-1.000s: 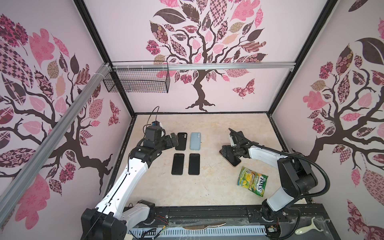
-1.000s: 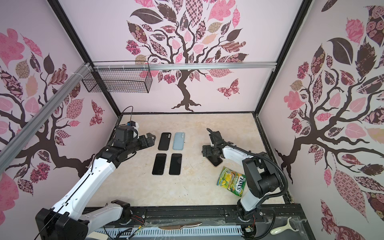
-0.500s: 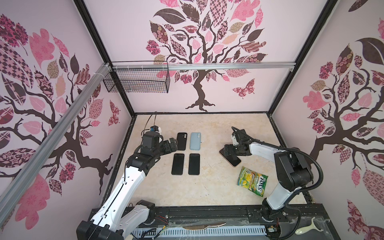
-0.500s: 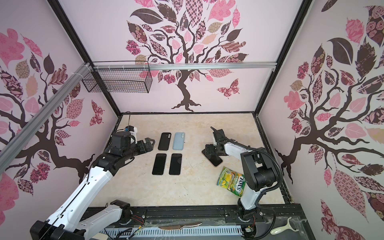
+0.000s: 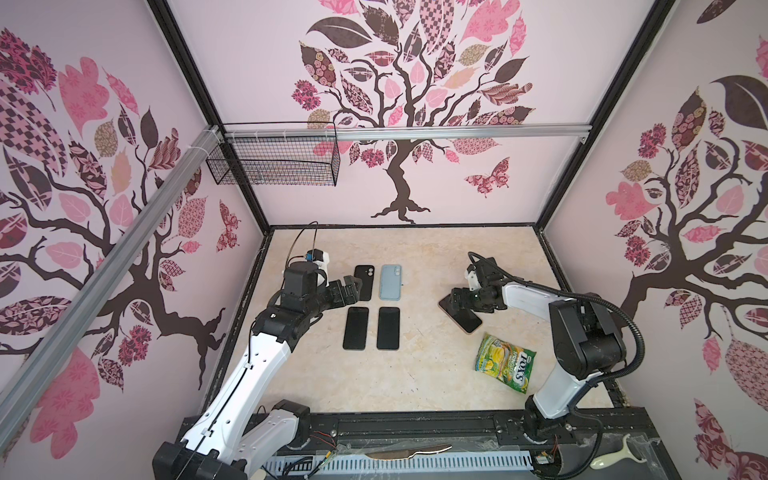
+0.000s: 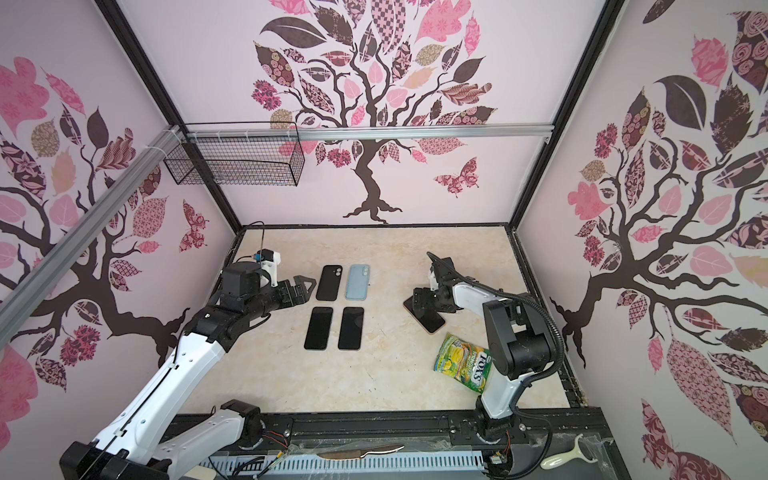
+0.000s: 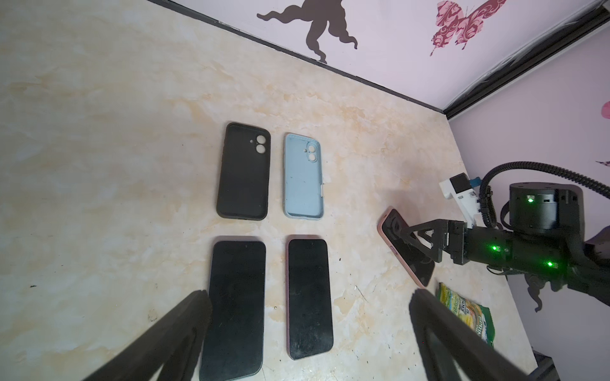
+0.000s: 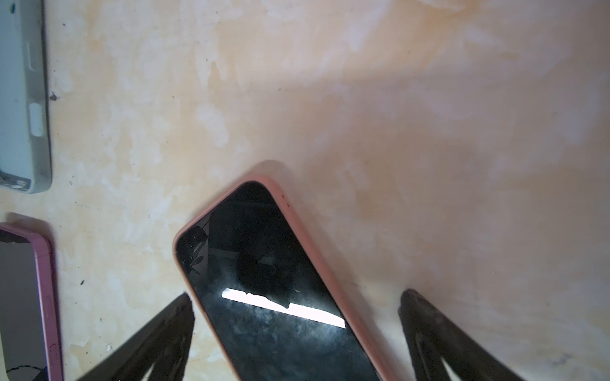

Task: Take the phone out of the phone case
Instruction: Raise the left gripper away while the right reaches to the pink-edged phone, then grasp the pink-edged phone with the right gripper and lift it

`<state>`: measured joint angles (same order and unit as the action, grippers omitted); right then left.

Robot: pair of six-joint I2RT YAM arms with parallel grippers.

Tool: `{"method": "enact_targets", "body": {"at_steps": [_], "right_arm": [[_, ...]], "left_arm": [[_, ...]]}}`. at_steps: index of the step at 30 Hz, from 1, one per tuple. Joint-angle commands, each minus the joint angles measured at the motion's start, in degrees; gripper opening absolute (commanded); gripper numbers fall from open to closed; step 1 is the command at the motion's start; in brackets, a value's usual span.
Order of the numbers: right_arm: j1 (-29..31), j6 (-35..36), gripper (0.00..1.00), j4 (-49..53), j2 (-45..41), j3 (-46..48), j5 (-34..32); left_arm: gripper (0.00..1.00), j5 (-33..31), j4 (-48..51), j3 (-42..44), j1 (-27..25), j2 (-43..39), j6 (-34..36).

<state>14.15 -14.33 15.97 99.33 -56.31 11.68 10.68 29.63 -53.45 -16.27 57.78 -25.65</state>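
The phone in its salmon-pink phone case (image 5: 464,319) (image 6: 428,321) (image 8: 280,290) lies screen up and slanted on the right of the table. My right gripper (image 5: 455,300) (image 6: 419,305) (image 8: 297,300) hangs open over its far end with a finger on each side. One finger (image 8: 171,323) is close to a long edge and the other stands clear of the case. My left gripper (image 5: 353,286) (image 6: 305,286) (image 7: 308,297) is open and empty, beside the black empty case (image 5: 364,282). The left wrist view also shows the cased phone (image 7: 389,237).
A light blue empty case (image 5: 390,282) lies next to the black one, with two bare dark phones (image 5: 356,328) (image 5: 388,328) in front of them. A green candy bag (image 5: 505,368) lies near the right arm's base. A wire basket (image 5: 278,160) hangs on the back rail.
The left arm has shifted slightly and its gripper has turned a little beside the black case. The right gripper stays over the cased phone and has barely moved.
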Motion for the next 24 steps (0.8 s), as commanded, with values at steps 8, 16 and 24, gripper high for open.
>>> {"method": "enact_targets", "body": {"at_steps": [8,16,24], "right_arm": [[1.69,-0.18,1.0,5.28,-1.76,2.74,3.78],[10.28,0.23,1.0,8.42,-3.48,2.69,-4.88],[13.48,0.57,0.99,9.57,2.23,-2.17,-13.32]], "left_arm": [[0.98,4.21,-3.21,2.36,-0.05,0.19,-0.08],[0.98,4.55,-3.52,2.23,0.01,1.47,-0.71],[0.98,4.29,-3.31,2.72,0.01,1.57,-1.5]]}}
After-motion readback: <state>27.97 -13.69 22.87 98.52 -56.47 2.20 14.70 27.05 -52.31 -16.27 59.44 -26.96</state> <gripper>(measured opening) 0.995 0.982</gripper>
